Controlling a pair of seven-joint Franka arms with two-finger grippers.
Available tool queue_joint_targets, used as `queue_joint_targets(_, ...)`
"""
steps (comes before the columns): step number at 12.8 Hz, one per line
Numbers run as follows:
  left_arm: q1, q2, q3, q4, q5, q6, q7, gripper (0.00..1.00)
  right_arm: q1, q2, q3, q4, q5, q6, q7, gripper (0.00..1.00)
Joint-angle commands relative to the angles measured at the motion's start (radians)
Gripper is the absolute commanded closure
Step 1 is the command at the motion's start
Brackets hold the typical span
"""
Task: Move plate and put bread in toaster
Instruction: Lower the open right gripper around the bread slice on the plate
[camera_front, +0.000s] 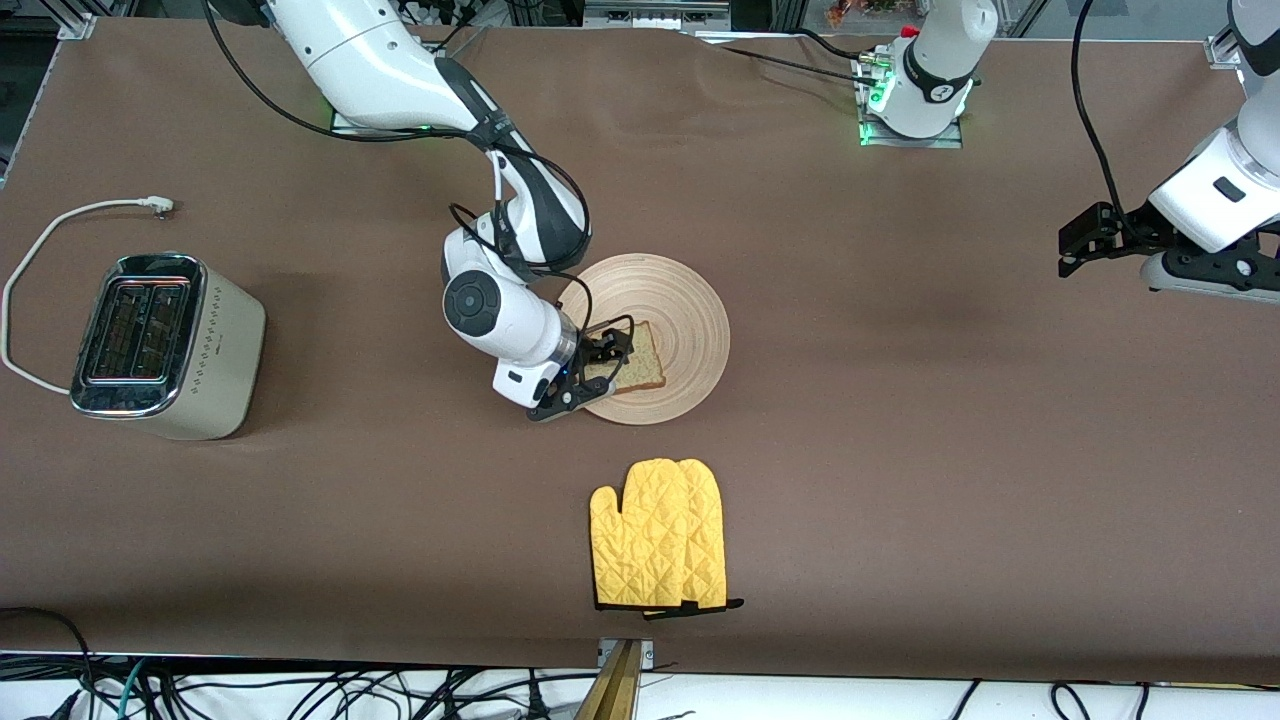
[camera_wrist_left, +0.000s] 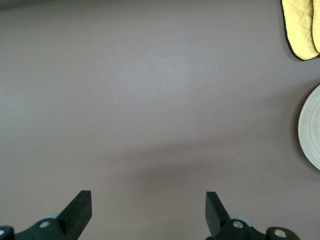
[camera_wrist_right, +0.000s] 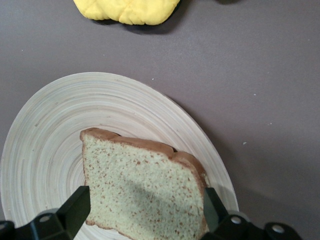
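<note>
The right gripper, jaws spread, straddles the bread on the plate, hiding part of the slice. The left gripper waits open over bare table.

Robot lab, not a kitchen: two arms bolted to plates with green status lights on a table under brown cloth, aluminium framing at the near edge, loose cables below it. Toaster sits unplugged.

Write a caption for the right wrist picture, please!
Open right gripper fingers straddle the bread on the plate.
</note>
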Motion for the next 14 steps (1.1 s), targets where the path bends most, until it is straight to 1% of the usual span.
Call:
queue_joint_targets(1,0.006,-0.001,-0.003,0.01,-0.022,-0.013,-0.004,0.0,0.001,0.009,0.002,0.001,0.015,-0.003,0.001,0.0)
queue_joint_targets(14,0.006,-0.001,-0.003,0.01,-0.022,-0.013,-0.004,0.0,0.003,0.019,0.002,-0.031,0.015,-0.005,-0.021,0.0)
